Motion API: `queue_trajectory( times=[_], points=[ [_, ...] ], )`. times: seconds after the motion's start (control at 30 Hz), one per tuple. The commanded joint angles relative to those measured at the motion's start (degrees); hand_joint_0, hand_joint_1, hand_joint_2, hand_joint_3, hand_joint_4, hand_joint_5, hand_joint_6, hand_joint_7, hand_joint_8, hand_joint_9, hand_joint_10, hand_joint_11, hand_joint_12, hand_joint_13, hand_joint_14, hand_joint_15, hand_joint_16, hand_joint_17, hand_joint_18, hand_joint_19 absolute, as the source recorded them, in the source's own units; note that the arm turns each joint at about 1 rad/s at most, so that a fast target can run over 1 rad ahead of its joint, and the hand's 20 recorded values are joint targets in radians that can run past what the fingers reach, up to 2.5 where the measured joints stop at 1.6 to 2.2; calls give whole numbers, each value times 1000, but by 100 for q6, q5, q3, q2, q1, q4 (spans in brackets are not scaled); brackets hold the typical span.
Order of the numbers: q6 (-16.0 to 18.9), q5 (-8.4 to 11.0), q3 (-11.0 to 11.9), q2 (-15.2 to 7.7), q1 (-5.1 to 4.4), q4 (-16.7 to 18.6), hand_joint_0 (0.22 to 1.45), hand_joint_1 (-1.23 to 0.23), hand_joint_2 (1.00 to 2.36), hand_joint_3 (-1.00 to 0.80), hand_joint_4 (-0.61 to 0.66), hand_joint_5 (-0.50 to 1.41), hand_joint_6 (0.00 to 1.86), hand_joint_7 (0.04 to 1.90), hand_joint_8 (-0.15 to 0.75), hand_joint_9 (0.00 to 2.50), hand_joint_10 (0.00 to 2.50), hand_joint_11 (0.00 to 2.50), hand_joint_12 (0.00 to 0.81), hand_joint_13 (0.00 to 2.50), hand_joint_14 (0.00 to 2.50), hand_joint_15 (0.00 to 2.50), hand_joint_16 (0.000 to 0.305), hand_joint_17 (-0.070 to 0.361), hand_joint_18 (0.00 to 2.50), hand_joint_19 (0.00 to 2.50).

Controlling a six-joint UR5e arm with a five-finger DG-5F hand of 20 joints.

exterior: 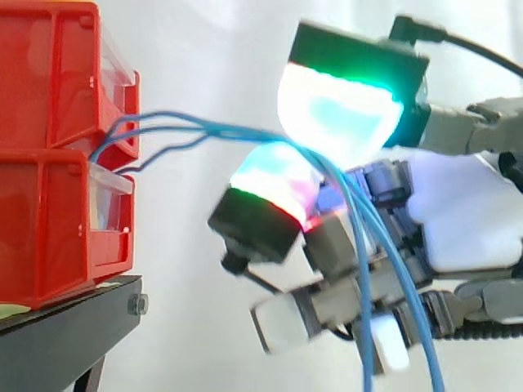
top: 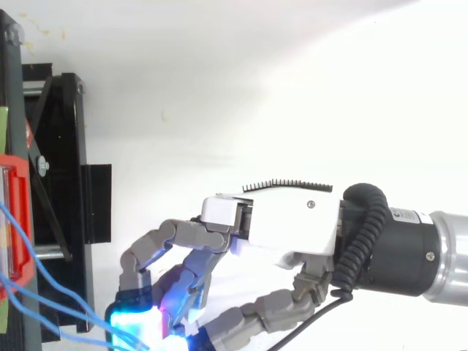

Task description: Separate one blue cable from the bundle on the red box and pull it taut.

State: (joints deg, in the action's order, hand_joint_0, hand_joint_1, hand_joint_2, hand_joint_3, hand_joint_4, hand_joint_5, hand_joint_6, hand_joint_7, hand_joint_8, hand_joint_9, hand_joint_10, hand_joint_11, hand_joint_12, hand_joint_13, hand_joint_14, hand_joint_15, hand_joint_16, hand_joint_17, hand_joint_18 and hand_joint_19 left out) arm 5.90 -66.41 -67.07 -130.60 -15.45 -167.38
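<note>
Pinching the blue cables (exterior: 237,131) between two glowing pads (exterior: 339,114), the hand (top: 285,223) is curled shut on them, well off the front edge of the red bins (exterior: 57,155). Several run together into the pinch, slightly slack, then hang loose below. Assessment: grasp made; singling out one cable and tautening outstanding.

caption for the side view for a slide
Hand pinching blue cables from stacked red bins between glowing fingertip pads.
</note>
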Motion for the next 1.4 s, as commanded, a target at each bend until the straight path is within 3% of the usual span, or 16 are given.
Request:
queue_trajectory(
  times=[0.0, 0.13, 0.33, 0.53, 0.73, 0.93, 1.17, 1.23, 1.37],
  points=[
    [289, 14, 212, 8, 34, -40, 729, -913, 1000, -500, 134, -209, 893, 938, 331, 938, 15, 748, 333, 864, 14, 465, 40, 89, 989, 574],
    [376, 40, 256, 8, 34, -67, 575, -864, 1000, -500, 148, -181, 864, 992, 358, 1027, 16, 754, 336, 877, 13, 474, 40, 91, 1010, 613],
    [482, 269, 247, -1, 34, -67, 507, -703, 1000, -500, 166, -135, 830, 1085, 384, 1149, 16, 732, 354, 928, 12, 476, 44, 99, 1073, 621],
    [605, 321, 247, -1, 34, -181, 594, -648, 1002, -474, 124, -119, 814, 1172, 380, 1193, 19, 746, 332, 954, 13, 491, 40, 90, 1079, 661],
    [658, 304, 230, -1, 34, -295, 615, -759, 1015, -285, 57, -150, 859, 1107, 366, 1152, 17, 767, 337, 957, 13, 497, 40, 90, 1087, 652],
    [886, 295, 221, 8, 42, -515, 664, -859, 1018, -227, -31, -187, 893, 1050, 339, 1039, 16, 765, 336, 940, 15, 496, 39, 88, 1070, 633],
    [992, 278, 221, 8, 42, -691, 727, -877, 1013, -320, -47, -207, 884, 990, 321, 1001, 16, 757, 333, 929, 15, 488, 38, 86, 1058, 627],
    [1001, 269, 221, 8, 34, -708, 764, -842, 1000, -500, -21, -207, 856, 942, 316, 993, 13, 742, 328, 925, 13, 481, 38, 86, 1057, 610],
    [1036, 269, 221, -1, 42, -708, 762, -822, 1000, -500, 52, -208, 853, 913, 317, 966, 13, 745, 328, 909, 13, 483, 38, 85, 1042, 604]
  ],
)
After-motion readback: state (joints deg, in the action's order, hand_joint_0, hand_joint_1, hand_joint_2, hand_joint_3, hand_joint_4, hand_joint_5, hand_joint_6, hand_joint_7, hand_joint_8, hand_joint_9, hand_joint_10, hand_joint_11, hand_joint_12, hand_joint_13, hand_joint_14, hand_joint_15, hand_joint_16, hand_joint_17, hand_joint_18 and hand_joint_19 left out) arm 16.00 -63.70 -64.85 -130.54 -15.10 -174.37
